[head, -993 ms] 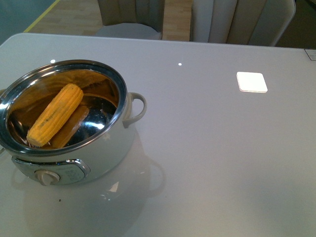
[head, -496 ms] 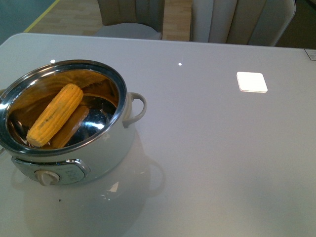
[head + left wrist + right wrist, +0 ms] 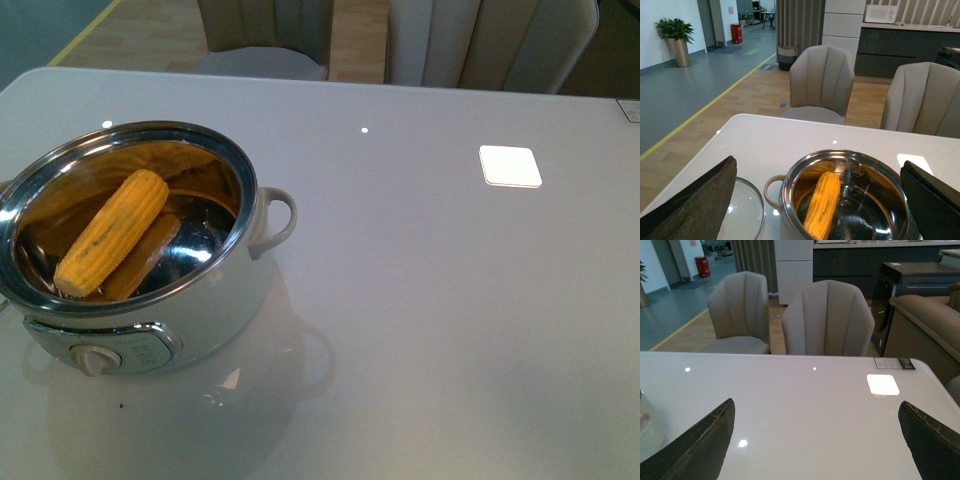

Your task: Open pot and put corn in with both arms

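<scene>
Pot (image 3: 140, 250) stands open near the left edge of the table (image 3: 430, 330). Corn (image 3: 112, 232) lies slantwise inside the steel bowl, tip up against the wall. Nothing has shifted over the last second: corn, pot and the white pad (image 3: 510, 166) sit just as before. Glass lid (image 3: 742, 215) rests on the table beside the pot. Left gripper (image 3: 815, 200) hangs above the pot, fingers spread wide, empty. Right gripper (image 3: 815, 440) also wide, empty, over bare table. Task looks done; arms seem pulled back.
</scene>
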Action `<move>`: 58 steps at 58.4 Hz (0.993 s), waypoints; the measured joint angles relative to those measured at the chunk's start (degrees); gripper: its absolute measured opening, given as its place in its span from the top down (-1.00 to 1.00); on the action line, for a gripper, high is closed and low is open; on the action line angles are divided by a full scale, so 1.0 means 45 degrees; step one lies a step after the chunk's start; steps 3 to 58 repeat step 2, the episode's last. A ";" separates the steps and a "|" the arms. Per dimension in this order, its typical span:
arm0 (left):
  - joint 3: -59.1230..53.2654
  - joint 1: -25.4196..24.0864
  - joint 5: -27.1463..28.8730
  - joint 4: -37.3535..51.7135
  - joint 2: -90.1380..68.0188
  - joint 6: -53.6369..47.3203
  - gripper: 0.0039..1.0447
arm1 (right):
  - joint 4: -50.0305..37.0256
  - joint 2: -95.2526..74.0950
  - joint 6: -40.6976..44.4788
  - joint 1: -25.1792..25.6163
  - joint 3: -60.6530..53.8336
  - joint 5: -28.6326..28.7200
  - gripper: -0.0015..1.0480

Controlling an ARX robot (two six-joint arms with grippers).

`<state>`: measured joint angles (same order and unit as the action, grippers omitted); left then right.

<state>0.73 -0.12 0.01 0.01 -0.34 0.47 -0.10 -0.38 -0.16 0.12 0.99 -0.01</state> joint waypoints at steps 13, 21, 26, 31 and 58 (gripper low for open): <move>0.0000 0.0000 0.0005 0.0005 0.0000 -0.0005 -0.87 | 0.0000 0.0000 0.0000 0.0000 0.0000 0.0000 -0.83; 0.0000 0.0000 0.0005 0.0005 0.0000 -0.0005 -0.87 | 0.0000 0.0000 0.0000 0.0000 0.0000 0.0000 -0.83; 0.0000 0.0000 0.0005 0.0005 0.0000 -0.0005 -0.87 | 0.0000 0.0000 0.0000 0.0000 0.0000 0.0000 -0.83; 0.0000 0.0000 0.0005 0.0005 0.0000 -0.0005 -0.87 | 0.0000 0.0000 0.0000 0.0000 0.0000 0.0000 -0.83; 0.0000 0.0000 0.0005 0.0005 0.0000 -0.0005 -0.87 | 0.0000 0.0000 0.0000 0.0000 0.0000 0.0000 -0.83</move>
